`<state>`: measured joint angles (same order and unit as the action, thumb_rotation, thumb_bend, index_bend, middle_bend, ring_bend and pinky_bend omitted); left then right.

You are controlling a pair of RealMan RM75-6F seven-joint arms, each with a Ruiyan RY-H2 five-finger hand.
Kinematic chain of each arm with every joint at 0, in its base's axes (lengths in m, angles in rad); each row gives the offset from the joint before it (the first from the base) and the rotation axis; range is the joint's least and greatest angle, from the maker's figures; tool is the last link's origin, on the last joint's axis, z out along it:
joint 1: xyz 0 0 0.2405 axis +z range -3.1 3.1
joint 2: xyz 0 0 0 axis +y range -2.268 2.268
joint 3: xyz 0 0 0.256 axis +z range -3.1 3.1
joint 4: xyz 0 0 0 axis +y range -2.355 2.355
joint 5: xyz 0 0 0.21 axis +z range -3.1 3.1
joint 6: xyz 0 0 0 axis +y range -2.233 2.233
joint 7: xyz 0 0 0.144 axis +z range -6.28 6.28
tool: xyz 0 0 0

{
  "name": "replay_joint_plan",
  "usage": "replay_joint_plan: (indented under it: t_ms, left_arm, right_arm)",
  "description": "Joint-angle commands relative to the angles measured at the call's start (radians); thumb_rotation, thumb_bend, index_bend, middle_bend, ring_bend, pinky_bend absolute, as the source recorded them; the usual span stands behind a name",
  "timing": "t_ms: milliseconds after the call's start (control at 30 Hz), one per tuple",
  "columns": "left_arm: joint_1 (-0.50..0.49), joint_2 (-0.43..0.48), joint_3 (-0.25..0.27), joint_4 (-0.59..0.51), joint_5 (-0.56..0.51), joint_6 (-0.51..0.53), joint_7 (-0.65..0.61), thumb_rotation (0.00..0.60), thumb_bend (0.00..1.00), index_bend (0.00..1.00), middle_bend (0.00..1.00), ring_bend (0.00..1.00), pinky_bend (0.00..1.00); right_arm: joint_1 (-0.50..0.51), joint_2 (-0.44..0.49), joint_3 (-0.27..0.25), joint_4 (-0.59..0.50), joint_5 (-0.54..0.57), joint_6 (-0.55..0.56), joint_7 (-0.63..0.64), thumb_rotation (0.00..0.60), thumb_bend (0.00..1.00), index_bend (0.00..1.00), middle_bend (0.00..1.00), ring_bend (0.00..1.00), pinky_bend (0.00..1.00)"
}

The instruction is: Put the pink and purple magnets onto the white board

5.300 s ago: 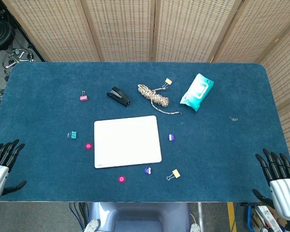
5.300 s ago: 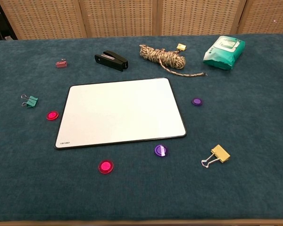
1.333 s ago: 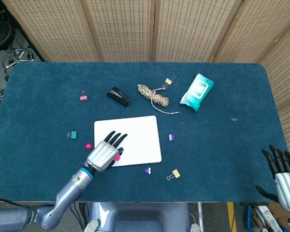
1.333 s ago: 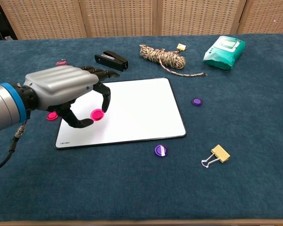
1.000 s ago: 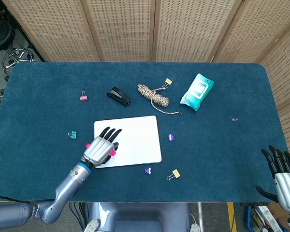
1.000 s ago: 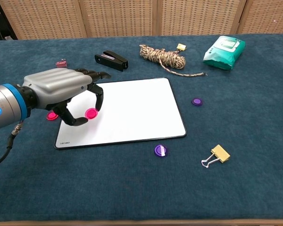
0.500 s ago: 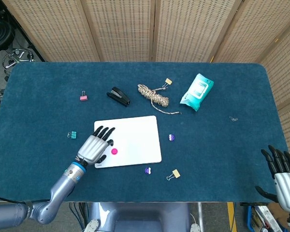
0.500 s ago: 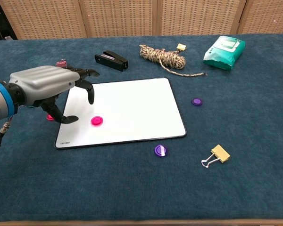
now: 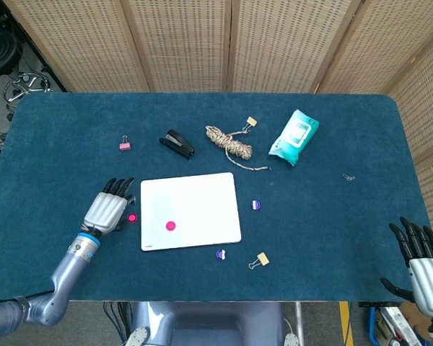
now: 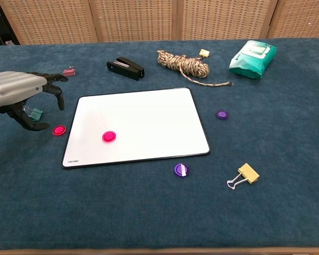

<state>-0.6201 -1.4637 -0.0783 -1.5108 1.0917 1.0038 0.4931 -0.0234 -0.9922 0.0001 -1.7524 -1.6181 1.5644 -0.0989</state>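
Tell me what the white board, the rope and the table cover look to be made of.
White board: smooth, glossy white sheet in a thin dark frame, likely coated metal since magnets go on it.
Rope: braided fibre, matte, mottled tan and brown strands.
Table cover: dark blue fabric with a short fuzzy nap, like felt or carpet.

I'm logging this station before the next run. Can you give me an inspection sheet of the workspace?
Surface: blue cloth table.
Job's things: one pink magnet on the white board; other pink magnet and two purple magnets on the cloth.
Clutter: stapler, rope, wipes pack, binder clips.
Hands: left hand open, empty, just left of the off-board pink magnet; right hand open at the table edge.
Cables: nothing seen on the table.
Surroundings: wicker screens.
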Motion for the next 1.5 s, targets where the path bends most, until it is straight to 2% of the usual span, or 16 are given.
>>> replay_joint_plan:
  t_ms: [33,267,733,1033,1267,1500]
  left_arm:
    - [0.007,-0.019,0.008,0.032,0.009,0.003,-0.013,0.600,0.29,0.38,0.00,0.00,0.00]
    - [0.017,-0.046,0.013,0.050,0.021,0.018,-0.026,0.600,0.24,0.37,0.00,0.00,0.00]
    - [0.013,-0.107,-0.001,0.092,-0.033,0.013,0.010,0.600,0.26,0.39,0.00,0.00,0.00]
    - [0.009,-0.121,-0.005,0.101,-0.054,0.000,0.016,0.600,0.28,0.45,0.00,0.00,0.00]
    - [0.008,-0.129,-0.007,0.107,-0.074,0.004,0.040,0.600,0.34,0.57,0.00,0.00,0.00]
    - [0.009,-0.114,-0.013,0.089,-0.081,0.007,0.037,0.600,0.35,0.57,0.00,0.00,0.00]
  right_arm:
    - [0.000,-0.001,0.000,-0.001,0.002,0.000,-0.001,0.600,0.00,0.00,0.00,0.00,0.00]
    - [0.001,-0.002,-0.001,-0.003,0.003,-0.005,-0.001,0.600,0.00,0.00,0.00,0.00,0.00]
    - [0.000,0.003,0.001,0.000,0.008,-0.003,0.008,0.600,0.00,0.00,0.00,0.00,0.00]
    - [0.001,0.003,0.000,-0.001,0.006,-0.005,0.007,0.600,0.00,0.00,0.00,0.00,0.00]
    - [0.000,0.004,0.000,-0.001,0.007,-0.003,0.010,0.600,0.00,0.00,0.00,0.00,0.00]
    - [0.000,0.004,0.000,-0.002,0.008,-0.004,0.009,0.600,0.00,0.00,0.00,0.00,0.00]
